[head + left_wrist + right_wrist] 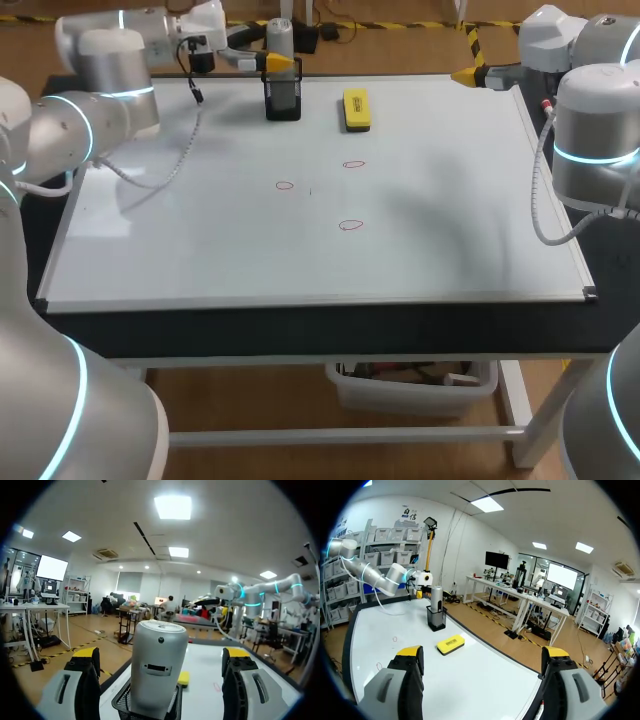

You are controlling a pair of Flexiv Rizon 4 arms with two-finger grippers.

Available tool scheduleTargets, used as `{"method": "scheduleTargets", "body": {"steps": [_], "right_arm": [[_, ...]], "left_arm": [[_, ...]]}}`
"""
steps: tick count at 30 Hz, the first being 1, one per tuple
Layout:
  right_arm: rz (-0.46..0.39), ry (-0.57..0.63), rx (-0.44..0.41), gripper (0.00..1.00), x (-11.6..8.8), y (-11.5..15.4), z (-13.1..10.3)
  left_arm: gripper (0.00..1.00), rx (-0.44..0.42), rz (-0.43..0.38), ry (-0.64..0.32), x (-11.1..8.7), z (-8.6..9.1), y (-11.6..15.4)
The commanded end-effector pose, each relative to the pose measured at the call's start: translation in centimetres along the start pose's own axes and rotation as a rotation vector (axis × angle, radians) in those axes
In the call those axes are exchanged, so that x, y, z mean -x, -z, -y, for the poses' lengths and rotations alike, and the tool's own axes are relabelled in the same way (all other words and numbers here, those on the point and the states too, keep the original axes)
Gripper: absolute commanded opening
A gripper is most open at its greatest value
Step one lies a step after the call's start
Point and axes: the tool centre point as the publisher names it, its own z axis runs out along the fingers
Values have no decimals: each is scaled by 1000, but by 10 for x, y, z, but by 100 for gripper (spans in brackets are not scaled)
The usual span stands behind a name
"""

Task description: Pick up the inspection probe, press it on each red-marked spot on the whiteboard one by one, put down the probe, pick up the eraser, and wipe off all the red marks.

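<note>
1. Head view, whiteboard (pixel 200 250): it lay flat, white side up, with a pale frame round its edges.
2. Inspection probe (pixel 280 38): a grey cylinder with a rounded top. It stood upright in a black mesh holder (pixel 283 102) at the board's far edge, left of the middle.
3. Eraser (pixel 356 109): a yellow block. It lay flat on the board just to the right of the holder and did not touch it.
4. Red marks: three small red rings sat around the middle of the board, one to the left (pixel 285 185), one farther back and to the right (pixel 354 164), and one nearest me (pixel 350 225). All three were unwiped.
5. Left gripper (pixel 160 655): my fingers stood wide apart, one on each side of the probe's upper part. The left wrist view showed a clear gap on both sides, so I touched nothing and held nothing.
6. Right gripper (pixel 482 660): it hovered by the board's far right corner with its fingers spread wide and nothing between them. It was well apart from both the eraser and the probe, which the right wrist view showed ahead across the board.
</note>
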Motion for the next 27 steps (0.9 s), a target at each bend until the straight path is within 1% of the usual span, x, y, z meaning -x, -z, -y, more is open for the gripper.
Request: {"method": "scheduleTargets", "body": {"steps": [1, 6, 16, 18, 20, 22, 24, 27], "right_arm": [[-1, 0, -3, 100, 0, 0, 0], [-1, 0, -3, 100, 0, 0, 0], [-1, 0, -3, 100, 0, 0, 0], [-1, 0, -3, 100, 0, 0, 0], [-1, 0, -3, 100, 0, 0, 0], [-1, 0, -3, 100, 0, 0, 0], [-1, 0, -3, 100, 0, 0, 0], [-1, 0, -3, 100, 0, 0, 0]], "left_arm": [[100, 0, -106, 1, 10, -5, -7], [100, 13, -105, 0, 16, -11, -9], [100, 13, -108, 0, 18, -12, -11], [100, 14, -109, 1, 23, -14, -12], [100, 16, -111, 2, 22, -13, -12], [100, 17, -113, 1, 27, -15, -13], [100, 17, -113, 2, 25, -13, -12], [100, 19, -115, 2, 29, -15, -13]]}}
